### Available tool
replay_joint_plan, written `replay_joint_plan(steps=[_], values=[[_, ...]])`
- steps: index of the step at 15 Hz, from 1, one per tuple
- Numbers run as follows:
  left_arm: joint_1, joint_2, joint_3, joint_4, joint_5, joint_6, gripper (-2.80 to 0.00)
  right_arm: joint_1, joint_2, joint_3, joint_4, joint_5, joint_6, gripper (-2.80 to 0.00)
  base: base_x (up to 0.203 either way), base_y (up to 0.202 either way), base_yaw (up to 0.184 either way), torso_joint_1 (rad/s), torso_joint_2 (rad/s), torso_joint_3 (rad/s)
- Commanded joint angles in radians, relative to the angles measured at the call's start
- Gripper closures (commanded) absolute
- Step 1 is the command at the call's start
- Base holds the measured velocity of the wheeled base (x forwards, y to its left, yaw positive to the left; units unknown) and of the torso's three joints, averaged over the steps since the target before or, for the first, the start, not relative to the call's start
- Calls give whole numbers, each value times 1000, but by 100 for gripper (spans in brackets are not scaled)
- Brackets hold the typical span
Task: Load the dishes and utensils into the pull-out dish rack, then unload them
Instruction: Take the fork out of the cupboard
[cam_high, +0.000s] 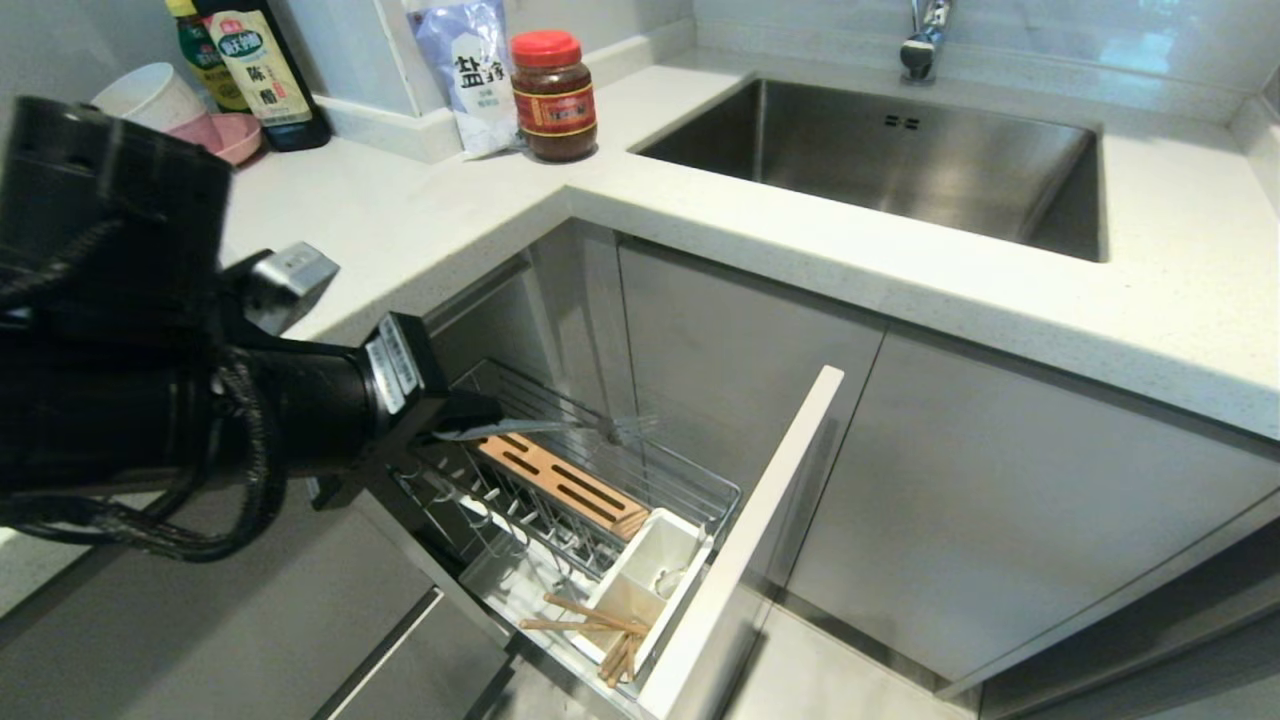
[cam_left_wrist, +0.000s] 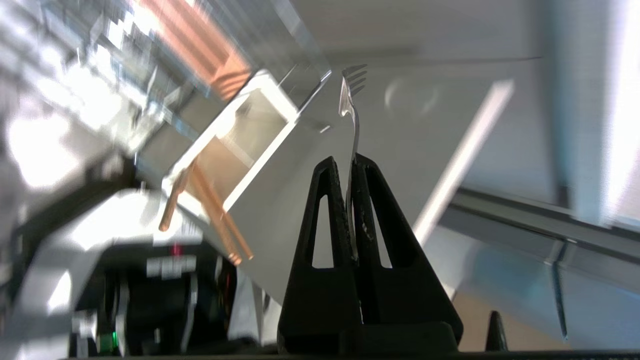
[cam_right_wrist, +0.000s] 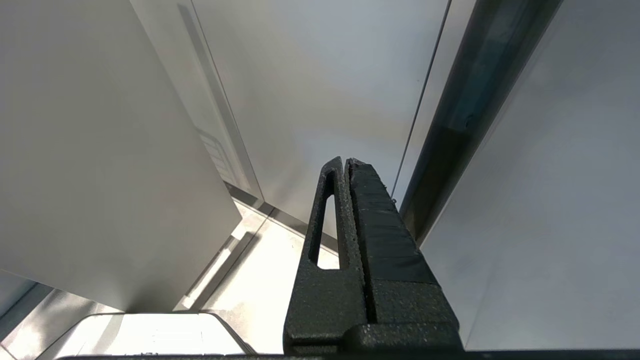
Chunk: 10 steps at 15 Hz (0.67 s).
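My left gripper (cam_high: 488, 415) hangs over the pull-out dish rack (cam_high: 700, 490), shut on the handle of the slim silver fork (cam_high: 570, 428). The fork lies roughly level, tines pointing to the right above the slotted wooden strip (cam_high: 560, 485). In the left wrist view the fork (cam_left_wrist: 352, 105) sticks out from between the fingertips of that gripper (cam_left_wrist: 342, 162). The wooden chopsticks (cam_high: 600, 625) lean in the white caddy (cam_high: 650, 575) and jut out of it; the chopsticks (cam_left_wrist: 215, 215) also show in the left wrist view. The dishes are at the back left. My right gripper (cam_right_wrist: 346, 161) is shut and empty.
The rack's white cabinet front (cam_high: 760, 540) stands pulled out below the pale countertop (cam_high: 400, 220). A steel sink (cam_high: 900, 150) is at the back right. A red-lidded jar (cam_high: 553, 95), a salt bag (cam_high: 465, 70), bottles (cam_high: 255, 70) and stacked pink and white bowls (cam_high: 180, 110) stand at the back left.
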Motion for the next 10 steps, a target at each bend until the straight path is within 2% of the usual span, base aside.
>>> replay_joint_plan(steps=[1, 4, 6, 10], values=[[1, -136, -11, -3, 25, 42, 0, 0, -4, 2, 0, 0, 0, 0, 0, 0, 0, 0, 0, 0], [45, -247, -50, -9, 103, 164, 0, 0, -4, 2, 0, 0, 0, 0, 0, 0, 0, 0, 0, 0], [132, -282, -75, -21, 145, 244, 0, 0, -4, 2, 0, 0, 0, 0, 0, 0, 0, 0, 0, 0], [348, -340, -85, -134, 161, 362, 0, 0, -4, 2, 0, 0, 0, 0, 0, 0, 0, 0, 0, 0]])
